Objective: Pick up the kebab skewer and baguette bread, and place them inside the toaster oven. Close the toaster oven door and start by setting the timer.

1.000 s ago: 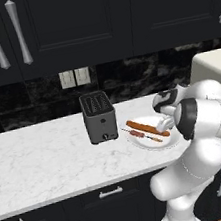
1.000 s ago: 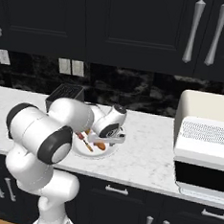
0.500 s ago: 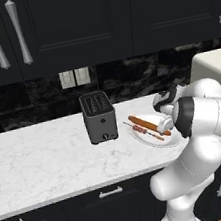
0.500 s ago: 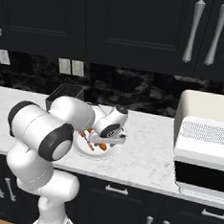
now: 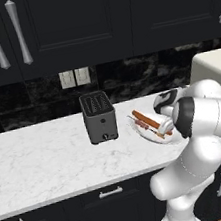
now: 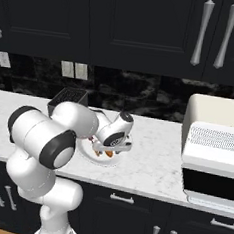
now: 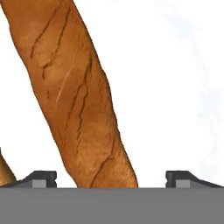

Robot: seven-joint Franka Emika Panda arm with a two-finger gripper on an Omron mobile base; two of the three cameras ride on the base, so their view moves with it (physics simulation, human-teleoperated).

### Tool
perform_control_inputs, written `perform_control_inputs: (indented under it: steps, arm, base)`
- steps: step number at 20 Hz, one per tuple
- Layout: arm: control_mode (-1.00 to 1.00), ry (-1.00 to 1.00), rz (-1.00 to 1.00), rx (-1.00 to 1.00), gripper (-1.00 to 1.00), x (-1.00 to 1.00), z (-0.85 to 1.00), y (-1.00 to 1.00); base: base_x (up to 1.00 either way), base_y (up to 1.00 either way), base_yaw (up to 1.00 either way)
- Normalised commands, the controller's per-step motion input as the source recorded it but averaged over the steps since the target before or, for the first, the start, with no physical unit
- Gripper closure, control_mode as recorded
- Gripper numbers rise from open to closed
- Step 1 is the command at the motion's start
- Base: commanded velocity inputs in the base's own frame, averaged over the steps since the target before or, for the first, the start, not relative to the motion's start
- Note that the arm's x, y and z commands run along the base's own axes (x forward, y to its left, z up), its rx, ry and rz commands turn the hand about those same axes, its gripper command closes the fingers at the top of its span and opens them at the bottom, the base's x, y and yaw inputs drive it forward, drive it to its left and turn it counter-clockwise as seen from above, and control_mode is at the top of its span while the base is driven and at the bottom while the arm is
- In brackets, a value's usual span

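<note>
The baguette bread [image 7: 78,96], a cracked orange-brown loaf, lies on a white plate [image 7: 175,87] and runs between my two fingertips. My gripper [image 7: 111,179] stands open, straddling the loaf low over the plate [image 5: 145,133]. In the left base view the baguette bread [image 5: 145,119] lies slantwise, with the kebab skewer [image 5: 161,134] beside it, partly under the gripper [image 5: 165,125]. From the right, the gripper [image 6: 114,148] covers most of the plate [image 6: 88,155]. The cream toaster oven [image 6: 217,110] stands at the right with its wire rack showing and its door [image 6: 208,184] folded down.
A dark grey two-slot toaster [image 5: 99,117] stands on the white marble counter [image 5: 44,158] just left of the plate. Dark cabinets hang above, and wall outlets [image 5: 74,77] sit on the black backsplash. My arm's elbow [image 6: 42,135] bulks large at the counter's front edge.
The hand has come down over the plate, and the open fingers now straddle the baguette. Plate and food have shifted; the toaster stands as before.
</note>
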Motion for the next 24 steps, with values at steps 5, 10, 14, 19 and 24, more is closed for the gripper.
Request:
perform_control_inputs:
  steps: [5, 10, 14, 19, 24]
  arm:
    - [-1.00, -0.07, 0.02, 0.00, -1.00, -0.07, -0.19, 0.03]
    - [-1.00, 0.00, 0.00, 0.00, -1.00, 0.00, 0.00, 0.00]
    - [-1.00, 0.00, 0.00, 0.00, 1.00, 0.00, 0.00, 0.00]
    - [-1.00, 0.00, 0.00, 0.00, 1.00, 0.00, 0.00, 0.00]
    - [-1.00, 0.00, 0.00, 0.00, 1.00, 0.00, 0.00, 0.00]
  base:
    - [0.00, 0.00, 0.00]
    - [0.00, 0.00, 0.00]
    - [0.00, 0.00, 0.00]
    - [0.00, 0.00, 0.00]
    - [0.00, 0.00, 0.00]
